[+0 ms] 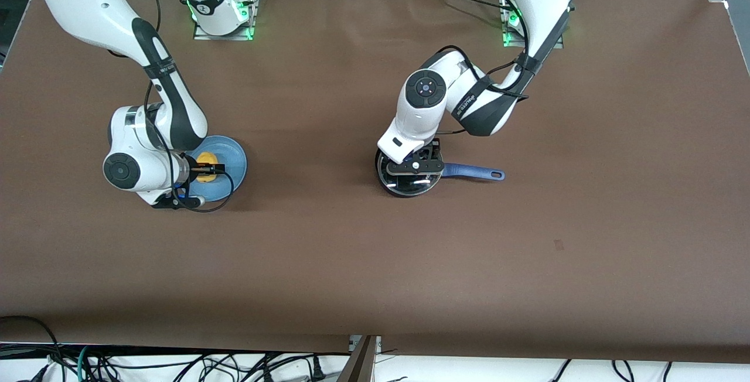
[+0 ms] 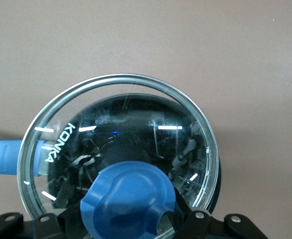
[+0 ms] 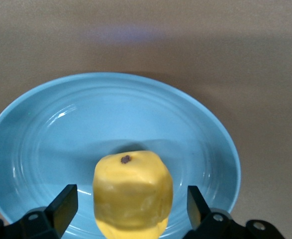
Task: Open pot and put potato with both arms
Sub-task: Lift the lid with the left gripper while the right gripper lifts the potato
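Note:
The black pot (image 1: 408,183) stands mid-table with its blue handle (image 1: 476,172) pointing toward the left arm's end. Its glass lid (image 2: 121,124) with a blue knob (image 2: 128,196) is held just above it. My left gripper (image 1: 417,166) is down over the lid, and in the left wrist view (image 2: 128,221) its fingers press on both sides of the knob. The yellow potato (image 1: 205,174) lies on a blue plate (image 1: 235,162) toward the right arm's end. My right gripper (image 1: 206,169) is low over the plate, open, with the potato (image 3: 133,194) between its fingers (image 3: 62,206) and a gap on each side.
Brown table cloth lies all around the pot and the plate. The arm bases stand along the table edge farthest from the front camera. Cables hang below the edge nearest to it.

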`<state>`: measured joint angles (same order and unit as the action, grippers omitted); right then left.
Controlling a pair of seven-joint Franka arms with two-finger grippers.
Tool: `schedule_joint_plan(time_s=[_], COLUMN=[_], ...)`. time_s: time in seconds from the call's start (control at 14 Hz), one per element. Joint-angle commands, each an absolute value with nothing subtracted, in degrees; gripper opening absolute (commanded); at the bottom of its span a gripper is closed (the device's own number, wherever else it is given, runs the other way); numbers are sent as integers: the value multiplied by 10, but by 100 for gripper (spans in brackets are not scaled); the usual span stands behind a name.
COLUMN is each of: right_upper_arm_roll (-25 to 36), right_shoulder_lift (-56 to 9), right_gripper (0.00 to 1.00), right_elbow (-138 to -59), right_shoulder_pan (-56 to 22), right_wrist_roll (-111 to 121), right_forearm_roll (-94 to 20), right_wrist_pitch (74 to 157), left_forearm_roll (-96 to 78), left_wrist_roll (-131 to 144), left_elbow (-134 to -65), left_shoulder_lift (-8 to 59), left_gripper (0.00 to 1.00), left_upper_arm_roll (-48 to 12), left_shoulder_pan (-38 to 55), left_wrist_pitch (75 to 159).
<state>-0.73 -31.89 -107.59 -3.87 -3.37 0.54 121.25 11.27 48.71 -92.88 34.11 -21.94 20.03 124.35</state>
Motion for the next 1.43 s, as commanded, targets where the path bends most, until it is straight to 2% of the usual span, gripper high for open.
schedule_joint_plan(time_s=[0.0,0.14,0.21,0.5,0.71,0.86,1.0,1.14,1.29,1.36], right_upper_arm_roll=[-9,-9,-9,-17,-62,-112,-162,-184,-195,-195], right_shoulder_lift=[-311,-311,-310,-282,-269,-269,-270,-278,-300,-317], right_gripper=[44,15,8,8,8,8,8,8,7,8], right_elbow=[-1091,-1090,-1086,-1043,-991,-961,-941,-915,-883,-858], right_shoulder_pan=[-36,-36,-36,-38,-40,-43,-52,-93,-142,-170], right_wrist_roll=[-40,-39,-39,-33,-77,-154,-236,-325,-420,-458], right_forearm_roll=[3,3,3,1,-1,1,1,0,1,1], right_wrist_pitch=[1225,1225,1225,1210,1169,1159,1159,1160,1165,1166], left_forearm_roll=[114,64,45,25,24,19,19,18,25,27], left_wrist_roll=[461,371,314,109,-28,-78,-126,-185,-223,-229], left_elbow=[-922,-922,-923,-926,-934,-974,-1067,-1182,-1234,-1236], left_shoulder_lift=[295,263,247,204,207,186,138,109,126,146], left_gripper=[0,0,0,0,0,0,0,0,0,0], left_upper_arm_roll=[-228,-241,-243,-242,-242,-243,-245,-245,-243,-242], left_shoulder_pan=[166,108,79,-35,-111,-160,-201,-243,-260,-261], left_wrist_pitch=[1188,1137,1114,1042,1046,1050,1113,1234,1327,1350])
